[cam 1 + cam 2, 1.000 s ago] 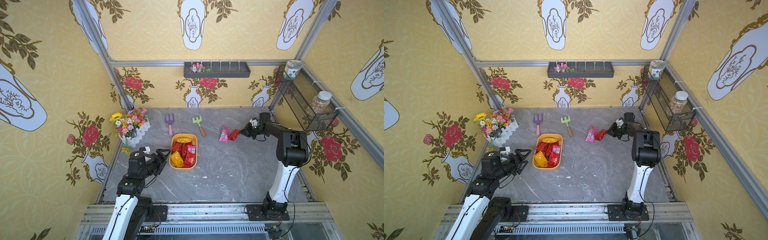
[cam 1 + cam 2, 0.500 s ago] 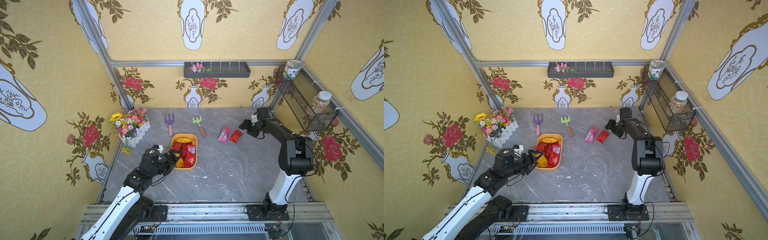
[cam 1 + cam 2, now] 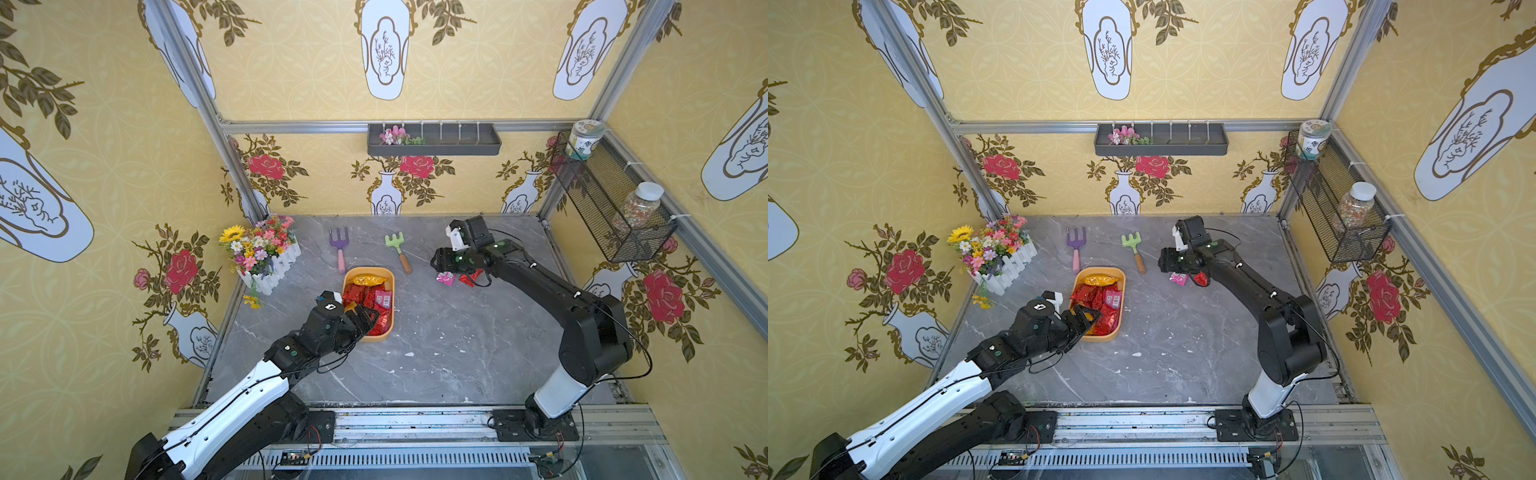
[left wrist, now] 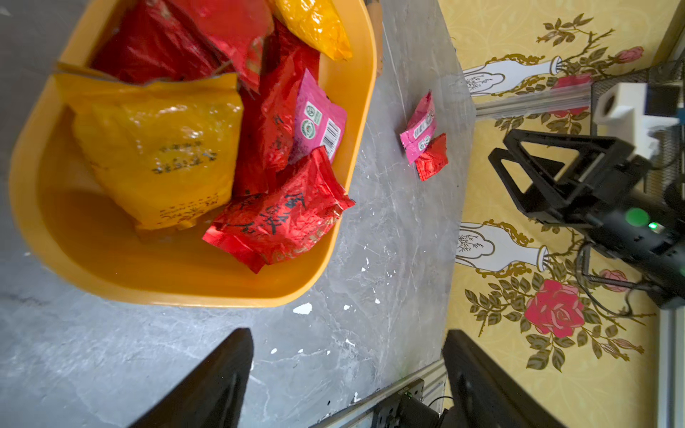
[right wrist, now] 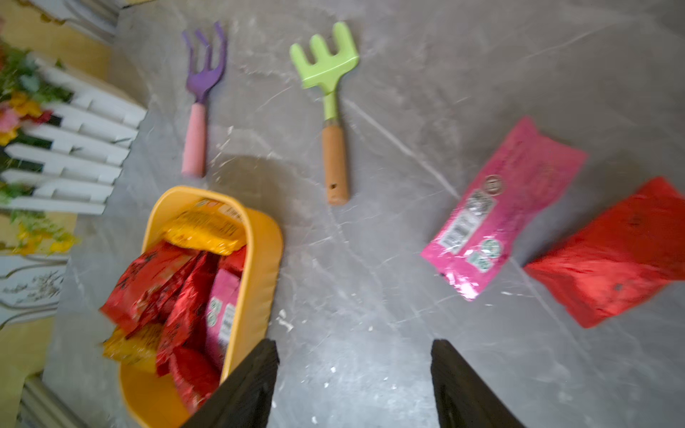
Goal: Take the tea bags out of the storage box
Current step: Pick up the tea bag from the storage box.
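Tea bags [image 3: 368,293], mostly red with two golden-orange and one pink, lay heaped in the yellow-orange storage box [image 3: 380,338] near the middle of the grey surface [image 3: 457,353]. The left jaws stood wide apart and empty at the box's near end. Well apart from the box, on the right, a pink tea bag [image 5: 500,222] and a red tea bag [image 5: 622,255] lay side by side on the surface. The right jaws hung just beside them, spread open, holding nothing. A purple rake [image 3: 340,245] and a green rake [image 3: 397,249] lay beyond the box.
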`<state>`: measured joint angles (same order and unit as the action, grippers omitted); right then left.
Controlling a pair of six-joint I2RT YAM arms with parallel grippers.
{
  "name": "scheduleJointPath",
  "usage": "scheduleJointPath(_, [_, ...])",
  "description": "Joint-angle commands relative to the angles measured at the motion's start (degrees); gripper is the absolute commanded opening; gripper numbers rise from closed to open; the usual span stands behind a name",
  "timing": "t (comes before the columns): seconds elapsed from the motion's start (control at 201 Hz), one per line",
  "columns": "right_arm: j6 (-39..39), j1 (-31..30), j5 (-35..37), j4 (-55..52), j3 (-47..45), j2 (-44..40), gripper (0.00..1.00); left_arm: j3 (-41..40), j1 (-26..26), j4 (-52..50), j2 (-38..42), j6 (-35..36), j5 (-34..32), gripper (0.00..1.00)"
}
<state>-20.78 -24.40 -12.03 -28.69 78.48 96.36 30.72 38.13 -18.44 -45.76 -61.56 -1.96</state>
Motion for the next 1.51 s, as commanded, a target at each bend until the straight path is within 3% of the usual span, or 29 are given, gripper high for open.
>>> scheduleJointPath(0.0, [-0.1,-4.5,-1.3,-0.5,0.9,-0.1,0.69,-1.1,0.1,-1.0,2.0,-0.4,-3.1,0.86])
scheduleJointPath(0.284, [-0.1,-16.6,-1.4,-2.1,5.1,4.5,0.66,-2.0,-1.9,-9.3,11.0,0.3,-7.2,0.93])
scheduleJointPath(0.672, [1.5,-21.1,-2.6,-4.5,8.5,9.5,0.61,-3.0,-22.2,-10.2,14.5,6.5,7.6,0.95])
scheduleJointPath(1.404, [2.2,-23.0,-4.8,-3.5,7.6,14.6,0.41,-4.4,-22.9,-7.6,12.9,6.3,11.1,0.95])
scheduleJointPath(1.504, [2.2,-23.3,-4.1,-3.4,7.6,14.7,0.43,-4.3,-22.9,-7.5,12.9,6.3,11.2,0.95])
